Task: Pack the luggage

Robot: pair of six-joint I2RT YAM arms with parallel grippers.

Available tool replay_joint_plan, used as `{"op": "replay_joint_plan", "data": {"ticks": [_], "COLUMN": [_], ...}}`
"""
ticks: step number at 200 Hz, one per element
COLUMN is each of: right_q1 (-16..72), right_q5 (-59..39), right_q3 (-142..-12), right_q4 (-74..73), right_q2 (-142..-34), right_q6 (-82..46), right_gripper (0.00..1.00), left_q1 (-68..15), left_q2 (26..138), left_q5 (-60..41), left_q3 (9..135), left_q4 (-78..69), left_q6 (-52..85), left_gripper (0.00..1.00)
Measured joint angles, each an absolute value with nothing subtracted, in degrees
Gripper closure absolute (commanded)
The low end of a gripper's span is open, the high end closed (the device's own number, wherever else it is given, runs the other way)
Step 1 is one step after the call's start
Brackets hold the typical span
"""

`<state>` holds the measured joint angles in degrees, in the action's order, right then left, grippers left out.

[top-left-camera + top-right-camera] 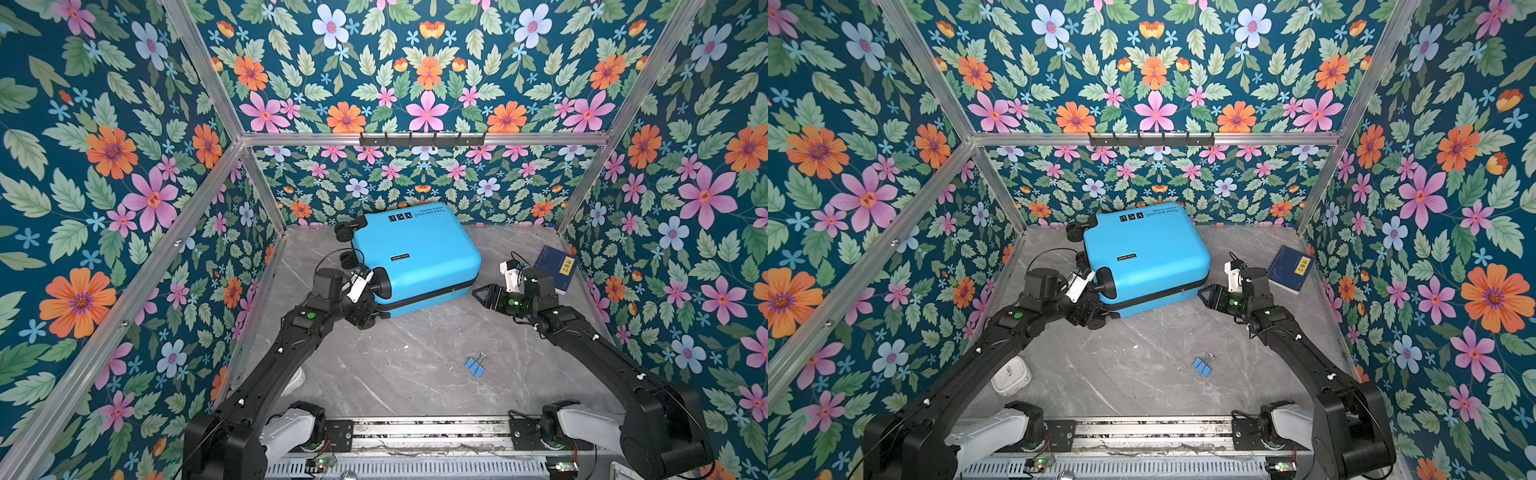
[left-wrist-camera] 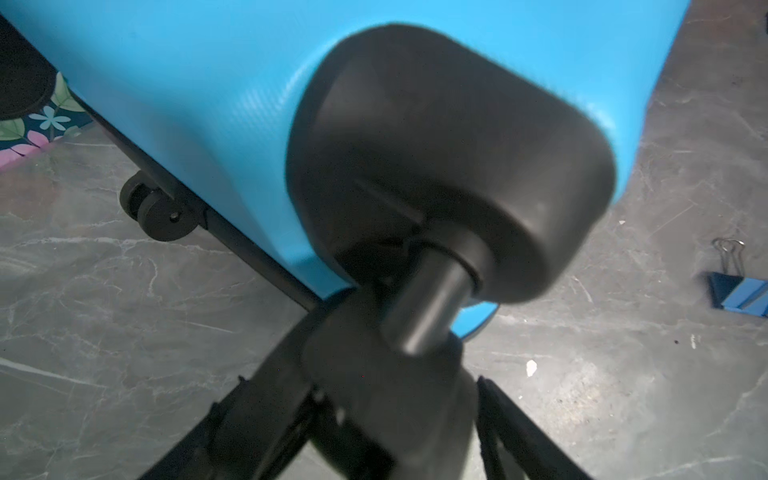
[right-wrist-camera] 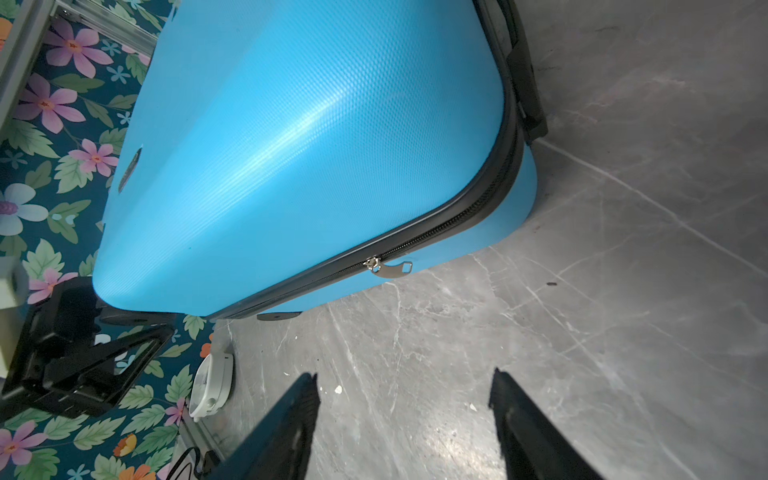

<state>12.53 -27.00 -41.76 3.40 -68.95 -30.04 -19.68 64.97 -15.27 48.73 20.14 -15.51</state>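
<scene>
My left claw (image 2: 399,345) wide astride black spinner wheel (image 2: 365,399) of small sky-blue hard-shell suitcase (image 1: 419,253), likely bracing it; contact unclear. Suitcase flat, shut, on grey marble table (image 1: 415,353). My right claw (image 3: 404,374) wide, empty, facing suitcase's silver zip pull (image 3: 390,268), likely to unzip.

Blue luggage (image 2: 187,83) lies on the grey counter (image 2: 83,332); the gripper (image 2: 395,357) straddles one blurred black wheel (image 2: 374,399), contact unclear; a clip (image 2: 739,291) lies nearby.

In both top views we look down from behind the arms (image 1: 266,374). Our wrist cameras hug the luggage (image 2: 187,83): left at a wheel housing (image 2: 449,166), right at its zipper (image 3: 436,226).
</scene>
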Motion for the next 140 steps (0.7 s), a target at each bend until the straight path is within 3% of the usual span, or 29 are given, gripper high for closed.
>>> {"op": "replay_joint_plan", "data": {"ticks": [31, 70, 140], "right_q1": [12.6, 12.7, 13.3], "right_q5": [-27.4, -27.4, -27.3], "right_q3": [-41.6, -41.3, -43.1], "right_q4": [3.4, 3.4, 3.8], "right_q2": [-69.0, -68.8, -70.4], "right_q6": [-29.9, -29.6, -29.3], "right_gripper": [0.36, 0.44, 0.46], "left_q1": [-19.8, -20.0, -21.7], "left_q2": [66.6, 67.2, 67.4], "left_q5": [-15.0, -17.1, -21.2], "left_q3": [50.0, 51.5, 51.9], "left_q4": [20.2, 20.8, 22.8], "left_q6": [-17.6, -19.6, -20.8], "left_gripper": [0.19, 0.31, 0.45]}}
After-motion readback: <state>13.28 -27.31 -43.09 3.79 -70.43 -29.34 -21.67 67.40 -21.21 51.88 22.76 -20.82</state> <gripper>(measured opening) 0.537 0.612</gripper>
